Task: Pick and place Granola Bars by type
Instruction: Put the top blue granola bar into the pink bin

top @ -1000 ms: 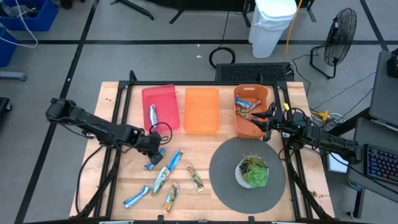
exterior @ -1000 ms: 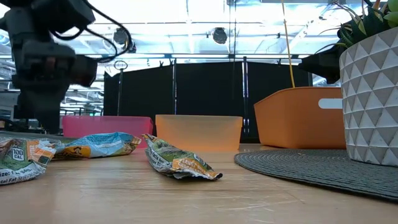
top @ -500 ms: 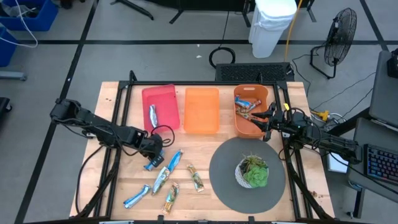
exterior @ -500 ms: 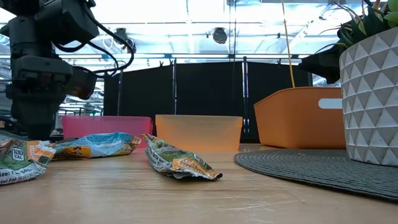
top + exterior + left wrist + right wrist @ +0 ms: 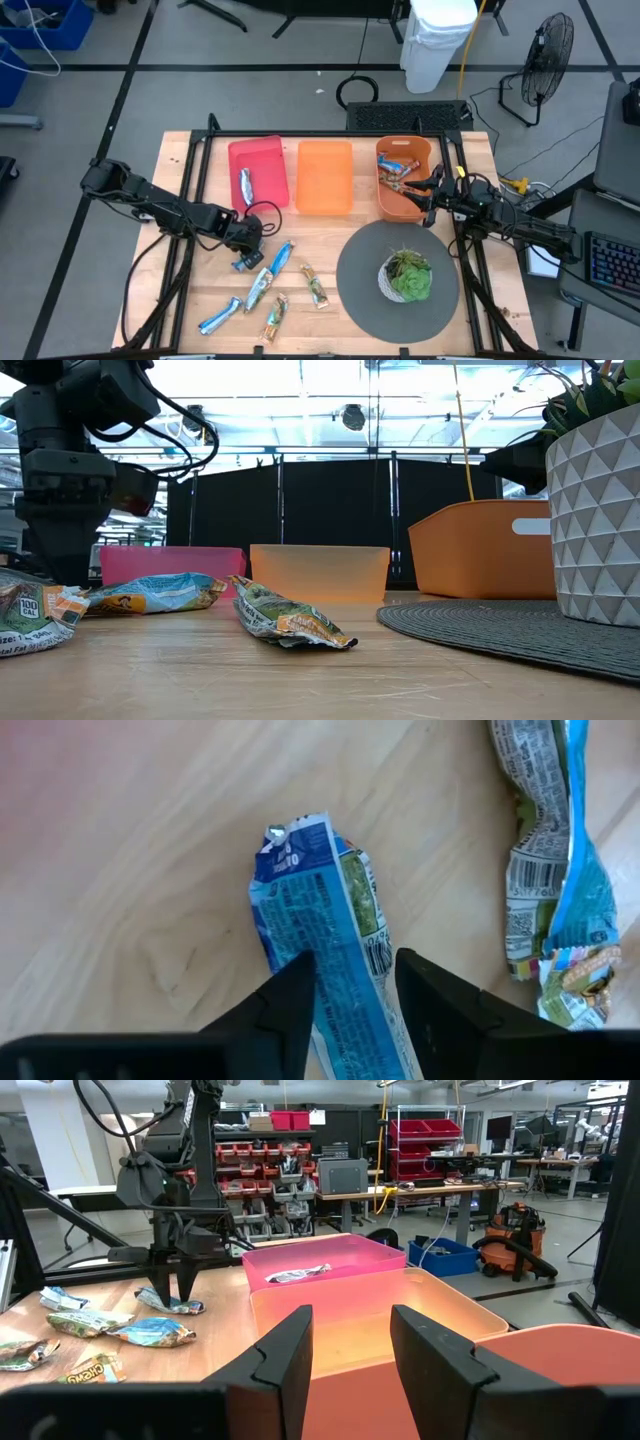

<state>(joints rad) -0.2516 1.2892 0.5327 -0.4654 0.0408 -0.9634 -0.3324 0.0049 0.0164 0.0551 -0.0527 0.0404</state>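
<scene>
With its jaws spread narrowly astride a blue granola bar [image 5: 330, 930] lying on the table [image 5: 180, 290] near the pink bin [image 5: 258, 172], the left gripper [image 5: 352, 982] seems set to grasp; next it must close and lift, while the right gripper [image 5: 345, 1342] waits open over the orange basket [image 5: 404, 190].

One camera hangs high above me, facing straight down on the whole table [image 5: 180, 300] and both my arms. Another sits at table height, looking level across the boards into the room. My left wrist camera peers close past my fingers [image 5: 290, 1010] at a blue bar [image 5: 330, 940] between them. My right wrist camera looks across the pink tray [image 5: 340, 1260], which the high and low views share.
</scene>
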